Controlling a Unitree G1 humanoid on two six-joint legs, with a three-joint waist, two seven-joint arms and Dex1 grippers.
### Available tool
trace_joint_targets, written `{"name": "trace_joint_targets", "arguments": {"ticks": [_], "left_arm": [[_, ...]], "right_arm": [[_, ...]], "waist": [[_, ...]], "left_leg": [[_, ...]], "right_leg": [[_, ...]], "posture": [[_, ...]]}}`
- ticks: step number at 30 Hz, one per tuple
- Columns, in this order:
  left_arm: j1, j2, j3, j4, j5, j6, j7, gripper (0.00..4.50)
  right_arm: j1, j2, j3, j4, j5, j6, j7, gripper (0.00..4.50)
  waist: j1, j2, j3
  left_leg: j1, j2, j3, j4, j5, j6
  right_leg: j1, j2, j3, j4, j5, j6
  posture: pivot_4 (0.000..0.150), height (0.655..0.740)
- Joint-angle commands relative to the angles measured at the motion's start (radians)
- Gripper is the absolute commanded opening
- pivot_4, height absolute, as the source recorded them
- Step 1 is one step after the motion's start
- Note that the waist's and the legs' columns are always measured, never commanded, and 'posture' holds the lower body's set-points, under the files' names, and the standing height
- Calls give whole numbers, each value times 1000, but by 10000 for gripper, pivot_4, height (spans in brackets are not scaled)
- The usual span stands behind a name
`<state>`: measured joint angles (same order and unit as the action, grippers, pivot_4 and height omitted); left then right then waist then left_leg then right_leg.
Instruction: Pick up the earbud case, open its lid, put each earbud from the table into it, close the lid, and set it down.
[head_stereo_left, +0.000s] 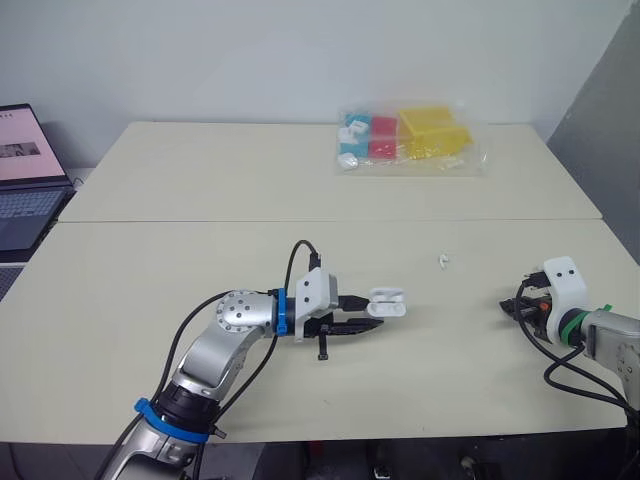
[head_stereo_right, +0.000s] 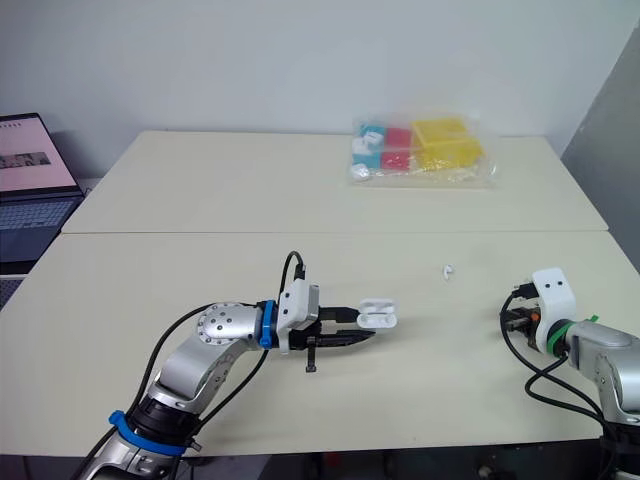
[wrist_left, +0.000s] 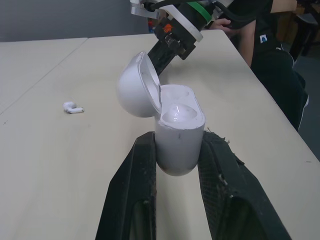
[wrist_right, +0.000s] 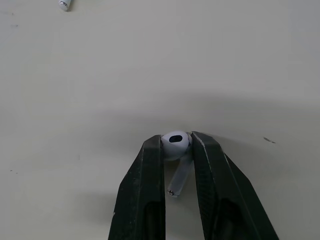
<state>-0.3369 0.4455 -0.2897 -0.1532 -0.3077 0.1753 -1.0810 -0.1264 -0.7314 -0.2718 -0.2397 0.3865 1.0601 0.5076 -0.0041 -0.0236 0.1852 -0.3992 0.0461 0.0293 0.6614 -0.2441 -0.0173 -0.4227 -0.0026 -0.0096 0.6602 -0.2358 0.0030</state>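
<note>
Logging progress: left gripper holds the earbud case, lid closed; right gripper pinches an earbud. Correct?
Not the lid: the left wrist view shows it open. The left gripper holds the earbud case and the right gripper pinches an earbud.

You're looking at a plain office or lab room: two pale counters (head_stereo_left: 200, 180) pushed together before a bare white wall (head_stereo_left: 250, 50), an open laptop (head_stereo_left: 22, 150) at the robot's left, and a clear bag of coloured blocks (head_stereo_left: 410, 140) on the far counter.

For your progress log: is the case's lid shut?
No, the lid stands open above the case held by the left tool.
</note>
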Motion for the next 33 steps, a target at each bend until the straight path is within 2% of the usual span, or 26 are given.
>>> {"name": "trace_joint_targets", "arguments": {"ticks": [1, 6, 10, 14, 25, 33], "left_arm": [[-3, 6, 10, -47, -9, 0, 1, 7788], [0, 11, 10, -51, -9, -1, 1, 7788], [13, 23, 15, -64, -14, 7, 0, 7788], [28, 21, 4, -80, -7, 3, 9, 7788], [61, 34, 10, -114, -5, 16, 30, 7788], [65, 40, 12, -127, -10, 28, 35, 7788]], "right_arm": [[3, -37, -7, -33, 21, -3, 43, 4146], [11, -95, 16, -63, 38, -48, 125, 4146], [92, -296, 144, -155, -7, -288, 401, 4146], [93, -416, 277, -64, -110, -544, 580, 4146], [-156, -415, 449, 302, -320, -879, 759, 4146], [-209, -430, 492, 377, -382, -952, 862, 4146]], "waist": [[0, 0, 0], [0, 0, 0], [1, 1, 0], [0, 0, 1], [-1, 0, 1], [2, 0, 1]], "left_leg": [[0, 0, 0, 0, 0, 0], [0, 0, 0, 0, 0, 0], [0, 0, 0, -1, 0, 0], [0, 0, 0, -1, 0, 0], [1, 0, 1, 0, 0, 0], [1, 0, 1, 0, 0, 0]], "right_leg": [[0, 0, 0, 0, 0, 0], [0, 0, 0, 0, 0, 0], [-1, 0, 0, -1, 0, 0], [0, 0, -1, -2, 0, 0], [0, 0, -1, -2, 0, 0], [0, 0, 0, -2, 0, 0]], "posture": [[1500, 7400], [1500, 7400], [1500, 7400], [1500, 7400], [1500, 7400], [1500, 7400]]}}
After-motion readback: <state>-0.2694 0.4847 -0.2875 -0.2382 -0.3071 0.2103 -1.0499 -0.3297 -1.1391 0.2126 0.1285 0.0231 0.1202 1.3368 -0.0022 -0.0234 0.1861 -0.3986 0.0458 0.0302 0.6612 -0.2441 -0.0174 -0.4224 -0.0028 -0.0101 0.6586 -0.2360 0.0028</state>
